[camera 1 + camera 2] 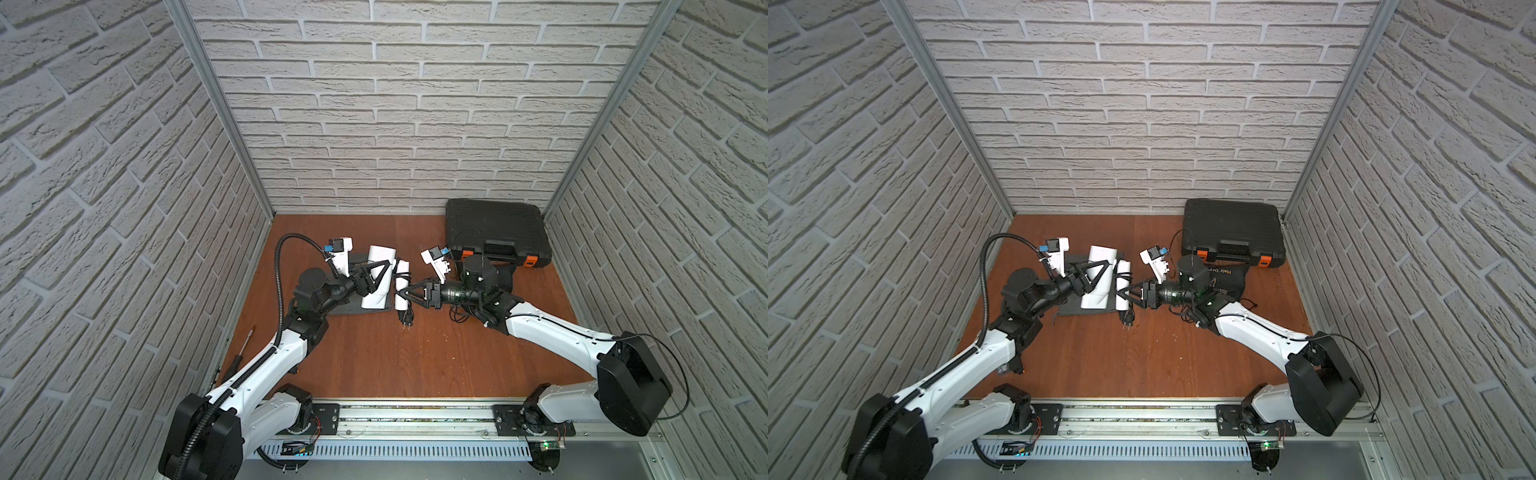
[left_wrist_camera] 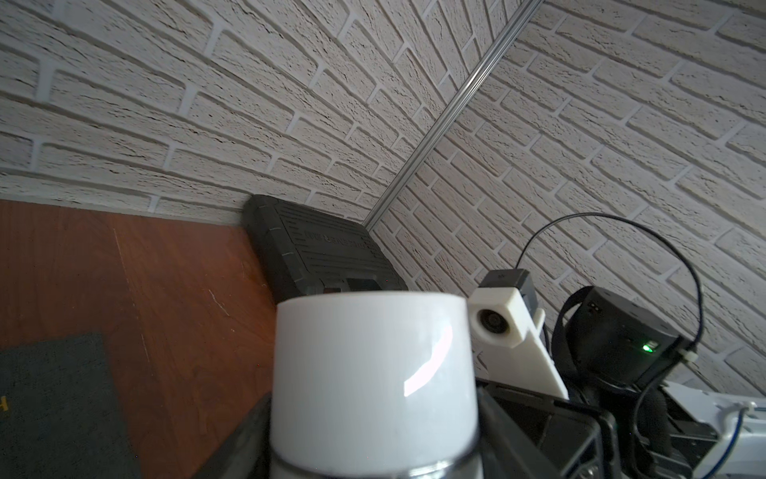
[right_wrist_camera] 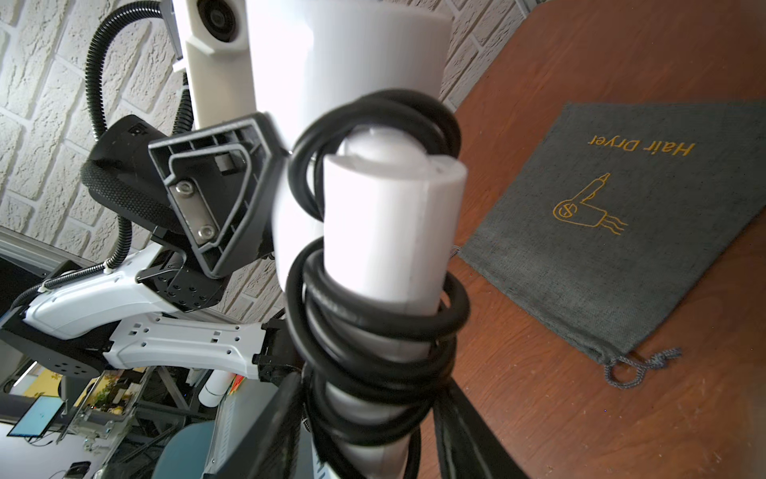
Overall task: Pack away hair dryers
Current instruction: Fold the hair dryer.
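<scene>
While the white hair dryer [image 1: 380,254] is spanned by both arms over the grey bag [image 1: 345,308], apparently raised off the surface [image 1: 395,365], treat the hold as unsecured.

**Pincer state**
- Left pincer [image 1: 380,276]: clamped wide across the glossy barrel; the left wrist view shows the barrel filling the gap.
- Right pincer [image 1: 402,293]: jaws straddle the handle, which is wound with black cord [image 3: 373,331]. Whether they bite cannot be told.

**Other item**
- A dark bag lies near the black case [image 1: 494,228], close behind the right arm.

**Probable faults**
1. Barrel rotation: the smooth barrel may turn in the left pincer if the right arm pulls on the handle.
2. Cord slip: jaws bearing on the loops rather than on plastic could slide them off, unwinding the cord.
3. Snagging: the plug [image 1: 404,321] hangs loose below the handle and may catch on the bag mouth.
4. Closed bag: the grey bag lies flat, and with both pincers occupied nothing opens it.
5. Collision: a right-arm swing could shift the dark bag.
</scene>
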Controlling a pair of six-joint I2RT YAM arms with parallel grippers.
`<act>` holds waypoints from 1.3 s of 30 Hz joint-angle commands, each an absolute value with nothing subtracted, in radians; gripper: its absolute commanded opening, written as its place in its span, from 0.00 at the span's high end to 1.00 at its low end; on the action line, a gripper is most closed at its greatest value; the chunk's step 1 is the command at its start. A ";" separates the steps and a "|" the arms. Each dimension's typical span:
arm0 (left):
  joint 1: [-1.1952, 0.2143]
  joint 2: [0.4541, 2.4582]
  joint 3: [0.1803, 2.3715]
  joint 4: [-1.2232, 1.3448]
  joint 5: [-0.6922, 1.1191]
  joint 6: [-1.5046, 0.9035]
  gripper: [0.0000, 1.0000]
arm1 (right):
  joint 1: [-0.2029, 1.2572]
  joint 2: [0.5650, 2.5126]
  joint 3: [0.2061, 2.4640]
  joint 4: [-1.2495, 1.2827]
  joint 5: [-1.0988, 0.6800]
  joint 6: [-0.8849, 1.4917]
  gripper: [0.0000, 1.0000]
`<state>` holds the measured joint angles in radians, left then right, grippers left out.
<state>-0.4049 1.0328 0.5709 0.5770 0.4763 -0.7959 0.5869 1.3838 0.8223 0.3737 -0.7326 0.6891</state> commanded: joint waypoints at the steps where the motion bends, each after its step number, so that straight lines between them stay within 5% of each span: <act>1: -0.405 1.032 0.571 0.764 0.514 -0.827 1.00 | 0.603 1.400 0.811 0.488 -0.776 0.726 0.55; 17: -0.458 1.069 0.534 0.908 0.454 -0.847 1.00 | 0.693 1.449 0.822 0.722 -0.759 0.850 0.97; 39: -0.591 1.223 0.525 1.129 0.293 -0.841 1.00 | 0.834 1.571 0.881 0.985 -0.700 0.996 0.97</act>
<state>-0.4667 1.1831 0.5129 0.9508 0.1177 -0.8246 0.6296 1.5486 0.8085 0.8146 -0.4419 0.8833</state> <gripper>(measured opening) 0.691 0.387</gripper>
